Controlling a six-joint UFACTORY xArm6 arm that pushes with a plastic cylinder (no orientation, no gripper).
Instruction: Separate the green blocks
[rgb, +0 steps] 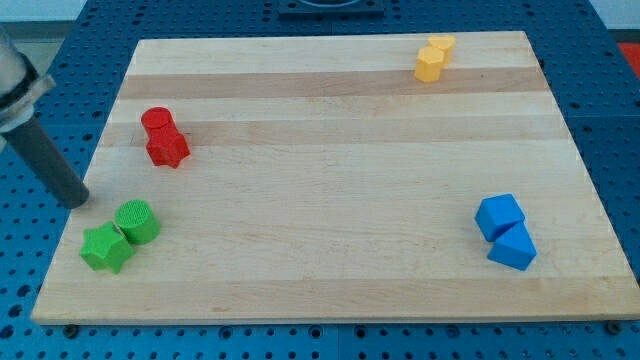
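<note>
Two green blocks touch each other near the board's bottom-left corner: a green cylinder (137, 221) and, just left and below it, a green star-shaped block (105, 247). The dark rod comes in from the view's upper left. My tip (76, 200) rests at the board's left edge, a short way up and to the left of both green blocks and apart from them.
Two red blocks (164, 137) touch at the left, above the green ones. Two yellow blocks (434, 58) sit at the top right. Two blue blocks (506, 231) sit at the bottom right. The wooden board (330, 190) lies on a blue perforated table.
</note>
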